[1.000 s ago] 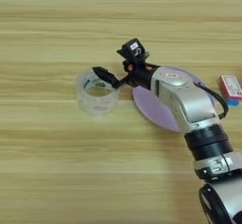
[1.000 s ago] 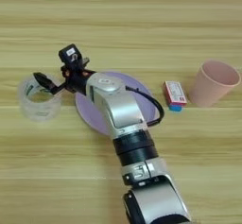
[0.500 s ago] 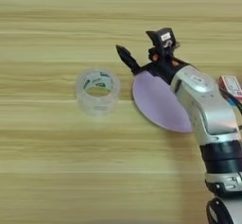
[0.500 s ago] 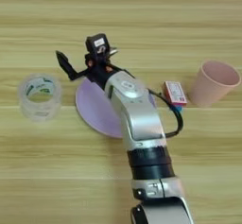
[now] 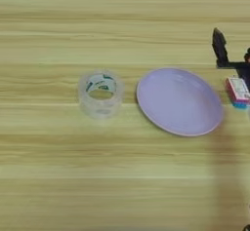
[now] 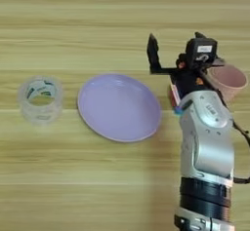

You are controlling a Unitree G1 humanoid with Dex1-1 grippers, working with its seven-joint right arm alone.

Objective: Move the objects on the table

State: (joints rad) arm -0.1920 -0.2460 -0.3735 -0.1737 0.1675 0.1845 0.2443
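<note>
Two things lie apart on the left of the wooden counter (image 5: 58,176): the clear tape roll (image 5: 101,93) and, just beside it, the lavender plate (image 6: 119,107). My hand (image 6: 178,54) hovers past the plate's right rim, over the red-and-white box (image 5: 238,89) and near a pink cup (image 6: 226,80). Its fingers stand spread and hold nothing. I judge it is between grasps; it is rising and moving away to the right, still open.
</note>
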